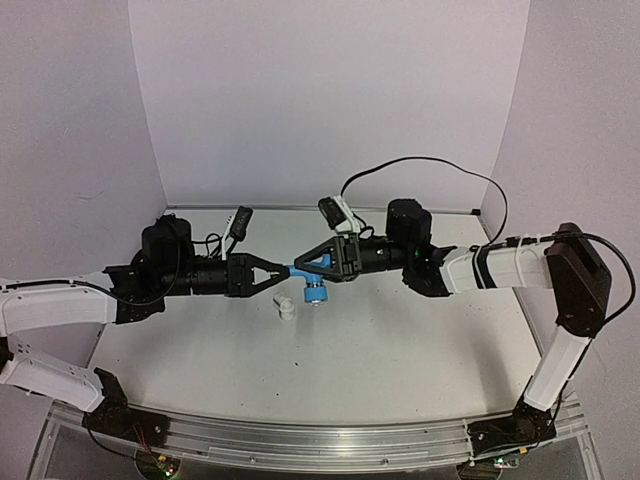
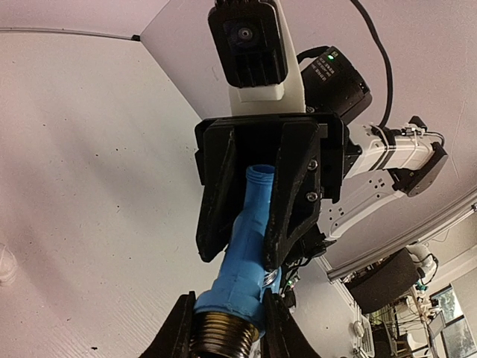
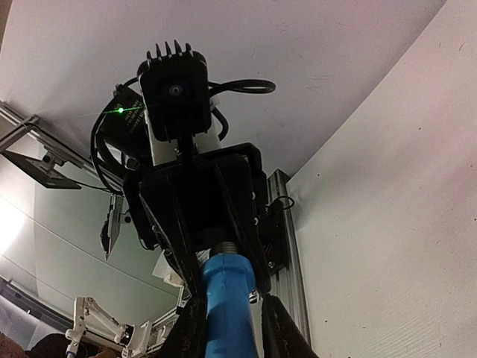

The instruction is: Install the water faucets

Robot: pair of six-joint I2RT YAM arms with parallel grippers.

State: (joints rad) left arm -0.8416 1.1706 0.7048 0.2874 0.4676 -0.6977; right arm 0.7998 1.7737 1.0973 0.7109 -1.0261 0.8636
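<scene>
Blue tap is up in the air over the table, held between my two arms. My left gripper is clenched on its dark threaded end, and my right gripper is clamped on the blue body from the opposite side. The white fitting lies loose on the table just below the tap.
</scene>
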